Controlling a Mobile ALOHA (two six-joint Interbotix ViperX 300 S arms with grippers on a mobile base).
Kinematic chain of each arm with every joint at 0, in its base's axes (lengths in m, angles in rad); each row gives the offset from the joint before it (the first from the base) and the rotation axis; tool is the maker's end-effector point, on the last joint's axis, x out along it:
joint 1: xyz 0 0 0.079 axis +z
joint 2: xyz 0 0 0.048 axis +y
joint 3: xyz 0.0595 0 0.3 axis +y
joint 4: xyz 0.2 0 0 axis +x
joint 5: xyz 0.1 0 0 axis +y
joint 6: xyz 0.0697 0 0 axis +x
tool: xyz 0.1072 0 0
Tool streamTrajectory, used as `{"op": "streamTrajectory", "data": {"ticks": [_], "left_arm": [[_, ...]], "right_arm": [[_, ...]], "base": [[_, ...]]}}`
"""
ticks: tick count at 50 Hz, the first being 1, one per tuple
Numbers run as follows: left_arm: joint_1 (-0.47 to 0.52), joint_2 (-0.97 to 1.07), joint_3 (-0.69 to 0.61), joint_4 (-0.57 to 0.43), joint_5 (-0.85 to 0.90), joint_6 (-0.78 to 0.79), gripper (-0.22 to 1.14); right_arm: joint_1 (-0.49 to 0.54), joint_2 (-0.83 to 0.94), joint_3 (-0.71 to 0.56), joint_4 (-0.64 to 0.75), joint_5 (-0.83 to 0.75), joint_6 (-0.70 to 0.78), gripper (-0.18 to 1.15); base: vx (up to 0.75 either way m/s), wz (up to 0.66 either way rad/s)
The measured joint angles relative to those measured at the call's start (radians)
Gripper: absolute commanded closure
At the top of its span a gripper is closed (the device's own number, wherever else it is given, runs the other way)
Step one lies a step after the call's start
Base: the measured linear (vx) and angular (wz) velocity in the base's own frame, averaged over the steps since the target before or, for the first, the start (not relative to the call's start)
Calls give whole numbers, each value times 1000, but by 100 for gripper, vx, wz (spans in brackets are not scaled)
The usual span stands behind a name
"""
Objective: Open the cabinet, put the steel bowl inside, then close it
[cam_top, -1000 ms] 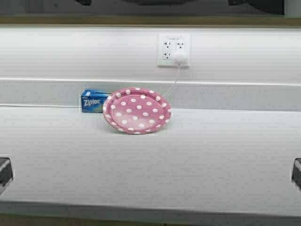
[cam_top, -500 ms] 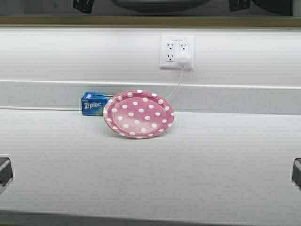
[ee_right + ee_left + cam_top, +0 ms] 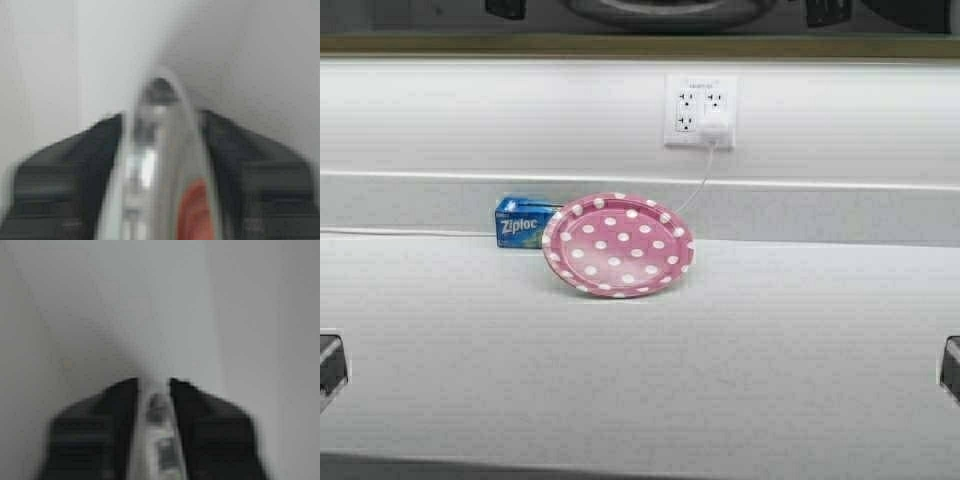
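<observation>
The steel bowl (image 3: 665,12) shows only as a shiny curved underside at the top edge of the high view, above the olive lower edge of the cabinet (image 3: 620,45). The cabinet doors are out of view. My left gripper (image 3: 506,8) and right gripper (image 3: 827,10) flank the bowl there as dark tips. In the left wrist view my left gripper (image 3: 152,382) is open around the bowl's rim (image 3: 157,440). In the right wrist view my right gripper (image 3: 160,115) is open around the rim (image 3: 160,165), with the reddish disc (image 3: 195,210) reflected beside it.
A pink polka-dot plate (image 3: 618,245) leans at the back of the white counter (image 3: 640,350), beside a blue Ziploc box (image 3: 525,222). A wall outlet (image 3: 700,110) with a white plug and cord is above it. Dark base parts sit at both lower corners.
The robot has moved a little: the whole scene has shifted down and right. The bowl's underside and both gripper tips have come further into view at the top edge.
</observation>
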Motion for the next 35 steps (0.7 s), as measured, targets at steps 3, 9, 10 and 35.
{"op": "streamTrajectory", "data": {"ticks": [3,9,10,35], "left_arm": [[-11,3,3,-8,-8,2,-2],[-20,3,9,-11,-15,2,-2],[-20,3,12,-11,-15,3,-2],[57,-78,181,-26,-87,32,8]], "right_arm": [[-3,0,3,5,-2,-6,3],[-23,0,5,8,-2,-20,3],[-26,0,5,8,-2,-20,3],[-81,-38,43,-6,3,-75,13]], "base": [[1,0],[0,0],[0,0],[0,0]]}}
